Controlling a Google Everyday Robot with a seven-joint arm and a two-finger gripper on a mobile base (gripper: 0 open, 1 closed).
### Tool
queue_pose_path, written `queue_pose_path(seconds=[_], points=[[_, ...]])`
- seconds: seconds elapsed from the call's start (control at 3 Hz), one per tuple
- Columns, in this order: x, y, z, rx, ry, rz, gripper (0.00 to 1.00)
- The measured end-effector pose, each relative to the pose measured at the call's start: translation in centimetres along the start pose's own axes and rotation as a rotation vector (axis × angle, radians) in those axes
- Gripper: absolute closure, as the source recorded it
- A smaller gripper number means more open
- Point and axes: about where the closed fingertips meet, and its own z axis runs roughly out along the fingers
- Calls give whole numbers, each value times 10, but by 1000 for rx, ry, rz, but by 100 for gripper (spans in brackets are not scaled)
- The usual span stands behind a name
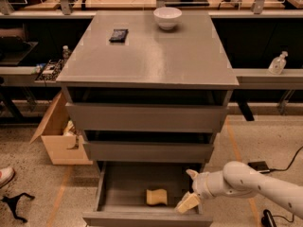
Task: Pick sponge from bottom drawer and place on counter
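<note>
Nearby, sponge beside gripper in bottom drawer

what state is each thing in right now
pale yellow soft sponge, lying loose in the drawer
shallow grey bottom drawer, pulled open
gripper, at the drawer's right side, fingers open, empty
white round bowl, upright on the grey counter
brown cardboard box, flaps open

The bottom drawer is seen pulled open, with the sponge lying near its front. The gripper is held just right of it, fingers spread. A white bowl can be spotted on the counter's far edge.
</note>
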Motion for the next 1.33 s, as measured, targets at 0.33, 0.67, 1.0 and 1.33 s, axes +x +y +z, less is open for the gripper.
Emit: queue_pose_path(seconds=[0.33, 0.67, 1.0, 1.33], points=[[23, -9, 25, -11, 7, -37, 0], [39, -15, 55, -6, 25, -62, 0], [52, -32, 89, 18, 22, -72, 0], [65, -51, 120, 51, 10, -57, 0]])
